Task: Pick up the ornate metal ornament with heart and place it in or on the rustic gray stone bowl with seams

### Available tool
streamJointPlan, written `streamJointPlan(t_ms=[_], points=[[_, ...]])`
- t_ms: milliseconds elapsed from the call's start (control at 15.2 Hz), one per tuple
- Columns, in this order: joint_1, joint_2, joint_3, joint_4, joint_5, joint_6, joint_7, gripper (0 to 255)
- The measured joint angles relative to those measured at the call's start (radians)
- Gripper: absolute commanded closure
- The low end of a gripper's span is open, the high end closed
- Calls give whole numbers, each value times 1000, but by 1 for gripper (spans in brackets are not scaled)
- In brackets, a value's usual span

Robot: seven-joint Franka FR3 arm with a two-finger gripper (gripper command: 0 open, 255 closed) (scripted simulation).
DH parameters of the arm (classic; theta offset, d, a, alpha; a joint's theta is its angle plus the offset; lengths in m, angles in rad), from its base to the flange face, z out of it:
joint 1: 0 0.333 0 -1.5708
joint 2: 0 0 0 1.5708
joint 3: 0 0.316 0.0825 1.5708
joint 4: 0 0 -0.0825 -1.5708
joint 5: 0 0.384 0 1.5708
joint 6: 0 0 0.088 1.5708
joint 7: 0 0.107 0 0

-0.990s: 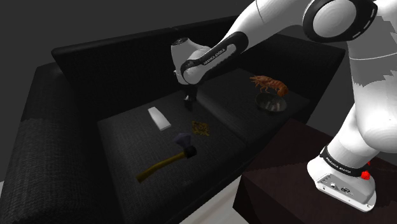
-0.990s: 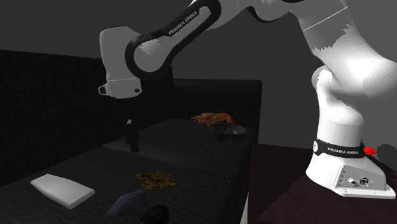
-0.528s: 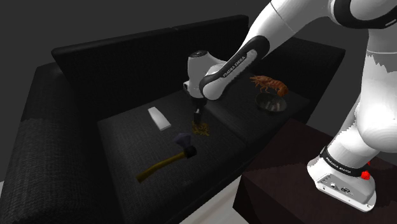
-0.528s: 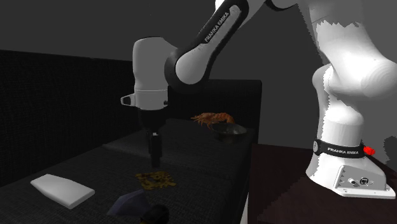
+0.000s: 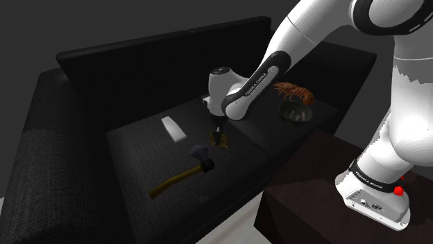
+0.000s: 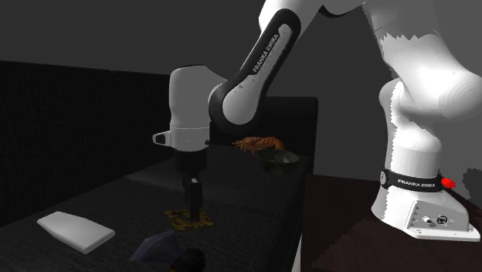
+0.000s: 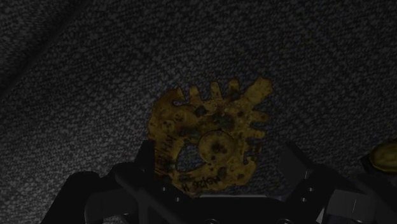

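- gripper point(image 6: 191, 202) spread wide, just above the golden ornament point(image 7: 207, 137), a finger on either side
- ornament lies flat on the dark sofa seat point(image 5: 139, 149), well apart from the bowl point(image 5: 295, 112)

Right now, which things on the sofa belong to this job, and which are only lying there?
Belong to the job: golden ornament; dark bowl; the hand, open just above the ornament.

Only lying there: axe; flat white block; orange lobster at the bowl.
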State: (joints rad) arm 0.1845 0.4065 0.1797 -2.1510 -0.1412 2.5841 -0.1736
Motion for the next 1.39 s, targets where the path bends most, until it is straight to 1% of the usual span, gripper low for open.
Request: streamJointPlan(t_ms=[462, 528, 1188, 1386], points=[[3, 17, -4, 0, -6, 17, 4, 0], [3, 17, -4, 0, -6, 17, 4, 255], [3, 16, -4, 0, -6, 17, 4, 255], [-1, -6, 2, -1, 2, -5, -1, 255]])
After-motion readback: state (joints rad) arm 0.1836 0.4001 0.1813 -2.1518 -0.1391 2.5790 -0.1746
